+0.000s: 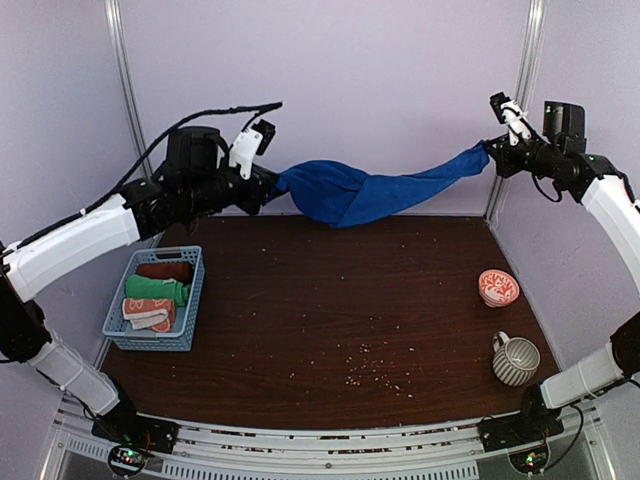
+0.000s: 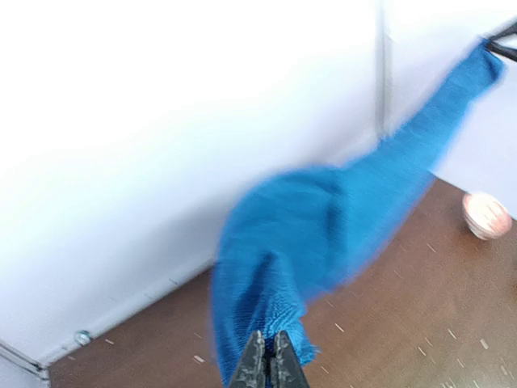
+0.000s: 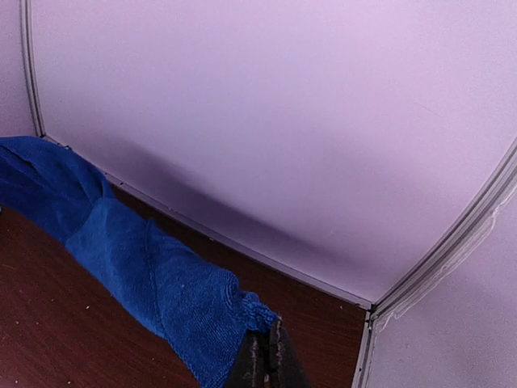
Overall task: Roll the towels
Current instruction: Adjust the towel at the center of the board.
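Towel (image 1: pixel 370 195), royal blue, hangs in the air over the far edge of the table (image 1: pixel 330 310), strung between the two arms, twisted and sagging in the middle; it touches nothing below as far as the overhead view shows. Its left end is pinched in the left gripper (image 1: pixel 275 187), whose jaws are clamped together with cloth bunched at their tips in the wrist view. The opposite corner is pinched in the right gripper (image 1: pixel 490 148), jaws likewise closed, high up near the far right corner. Judged progress: this piece is lifted and spread but not laid flat, and rolling has not begun. Near the left edge a light blue basket (image 1: pixel 115 322) holds three bundles that appear already rolled: dark red towel (image 1: pixel 165 270), green towel (image 1: pixel 158 290), orange-and-white towel (image 1: pixel 150 313). Toward the right edge stand a patterned bowl (image 1: pixel 498 288) and a ribbed mug (image 1: pixel 516 360), well apart from the cloth. Remaining, by estimate: lay flat, roll, stow.
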